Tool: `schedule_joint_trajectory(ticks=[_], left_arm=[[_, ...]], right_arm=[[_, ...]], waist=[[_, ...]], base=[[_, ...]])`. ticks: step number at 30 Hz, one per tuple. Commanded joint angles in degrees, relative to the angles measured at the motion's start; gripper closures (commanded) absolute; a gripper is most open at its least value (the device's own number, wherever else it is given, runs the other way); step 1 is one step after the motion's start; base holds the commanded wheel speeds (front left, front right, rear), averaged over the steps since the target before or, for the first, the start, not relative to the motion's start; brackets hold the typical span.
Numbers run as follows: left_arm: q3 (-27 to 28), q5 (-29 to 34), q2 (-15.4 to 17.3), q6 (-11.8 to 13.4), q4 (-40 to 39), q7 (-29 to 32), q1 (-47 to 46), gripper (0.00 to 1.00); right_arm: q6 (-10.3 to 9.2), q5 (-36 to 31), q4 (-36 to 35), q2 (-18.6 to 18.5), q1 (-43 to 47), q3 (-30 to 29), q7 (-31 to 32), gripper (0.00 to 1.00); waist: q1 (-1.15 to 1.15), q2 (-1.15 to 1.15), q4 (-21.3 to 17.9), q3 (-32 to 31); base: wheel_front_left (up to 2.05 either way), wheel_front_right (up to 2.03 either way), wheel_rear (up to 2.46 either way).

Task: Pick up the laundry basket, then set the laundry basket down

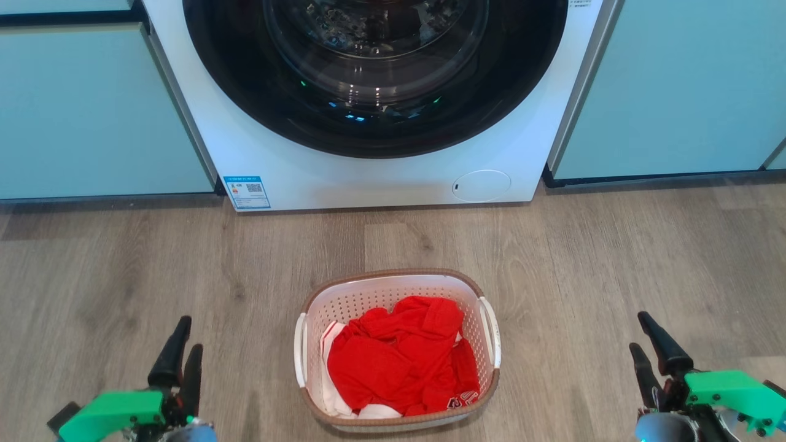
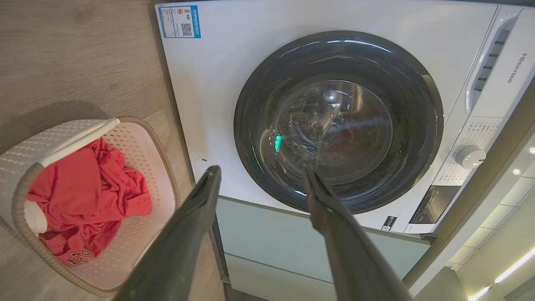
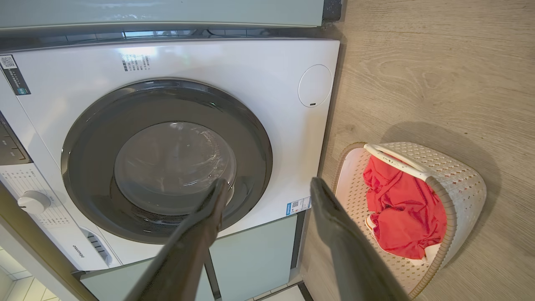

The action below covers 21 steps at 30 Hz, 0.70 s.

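Left tool (image 1: 190,333) splayed; right tool (image 1: 637,330) splayed

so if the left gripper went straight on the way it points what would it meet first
The left gripper would likely meet the washer door first, though depth is unclear; the laundry basket sits off to the side.

Plastic, cloth and wood grain before me

The laundry basket (image 1: 368,298) is matt, perforated white plastic with a woven-look brown rim; the red cloth (image 1: 393,362) looks soft; the floor (image 1: 123,276) shows matt wood grain; the washer (image 1: 276,166) is smooth white, its door (image 1: 374,123) glossy.
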Motion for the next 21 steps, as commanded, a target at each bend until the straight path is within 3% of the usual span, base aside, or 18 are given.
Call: schedule_joint_trajectory(ticks=[1, 13, 21], left_arm=[[-0.1, 0.4, 0.5, 0.0, -2.1, -0.3, -3.1, 0.00], [-0.2, 2.2, 0.5, -0.1, -3.2, -2.3, -3.8, 0.00], [-0.5, 5.2, 0.6, -0.1, -4.4, -3.8, -4.5, 0.00]], right_arm=[[0.02, -0.6, -2.1, -0.2, -2.4, 0.0, -0.5, 0.00], [0.06, -3.5, -3.5, -0.3, -2.9, -0.5, -2.5, 0.00], [0.09, -8.9, -6.3, -0.3, -3.8, -1.1, -4.0, 0.00]], waist=[[0.00, 0.00, 0.0, 0.0], [0.00, 0.00, 0.0, 0.1], [0.00, 0.00, 0.0, 0.3]], base=[[0.00, 0.00, 0.00], [0.00, 0.00, 0.00], [0.00, 0.00, 0.00]])
